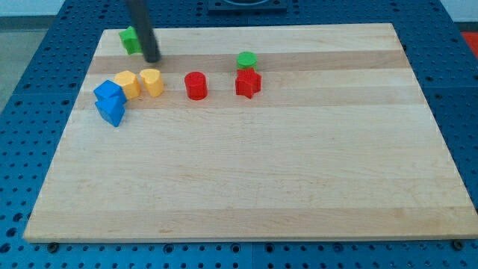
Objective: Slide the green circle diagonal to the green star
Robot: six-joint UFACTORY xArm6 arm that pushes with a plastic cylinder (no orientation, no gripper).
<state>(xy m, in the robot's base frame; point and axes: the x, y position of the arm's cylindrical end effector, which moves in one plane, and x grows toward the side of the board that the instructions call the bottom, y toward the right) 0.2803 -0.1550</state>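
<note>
Currently: green circle untouched, rod moving by green star

No fingers are fitted, so nothing is held; my tip (152,60) sits just right of the green star (131,39) at the board's (299,187) top left. The green circle (246,60) is found well right, touching the red star (248,84) below it. It is judged light, rigid, free-sliding; a low side push is needed. Being round, no heading or long axis is shown.

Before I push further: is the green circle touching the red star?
Touching, it seems: in the camera view the green circle sits directly against the red star's top edge with no board showing between them.
</note>
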